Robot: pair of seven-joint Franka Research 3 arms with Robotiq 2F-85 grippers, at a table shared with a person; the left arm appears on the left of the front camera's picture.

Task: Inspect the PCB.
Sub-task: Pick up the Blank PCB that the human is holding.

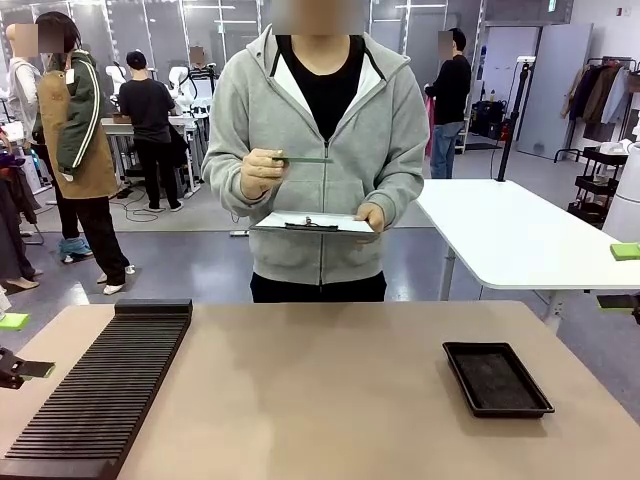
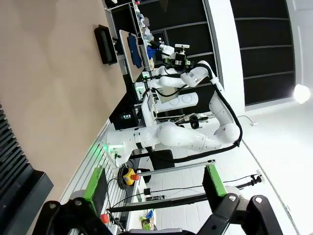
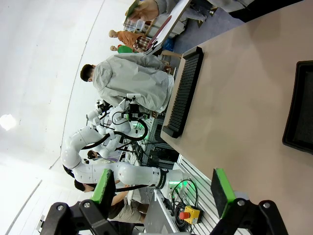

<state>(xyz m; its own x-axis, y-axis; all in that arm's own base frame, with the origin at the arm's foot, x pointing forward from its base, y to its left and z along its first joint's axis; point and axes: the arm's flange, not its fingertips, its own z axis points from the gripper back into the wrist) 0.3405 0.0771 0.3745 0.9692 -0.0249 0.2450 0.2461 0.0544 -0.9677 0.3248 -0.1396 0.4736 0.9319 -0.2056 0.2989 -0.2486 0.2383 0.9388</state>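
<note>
Inspection appears under way: well beyond the open, empty left gripper [image 2: 154,181] and right gripper [image 3: 162,187], a person's hand [image 1: 262,172] holds the PCB [image 1: 303,160] above a clipboard [image 1: 312,224].

Long black ribbed rack [image 1: 100,385] left on wide beige counter [image 1: 320,400], shallow black rectangular tray [image 1: 497,379] right, thin green PCB [image 1: 303,160] above paper-topped dark clipboard [image 1: 313,224] beyond

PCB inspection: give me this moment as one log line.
PCB: held edge-on in person's hand, above clipboard | left gripper: open, empty | right gripper: open, empty
</note>
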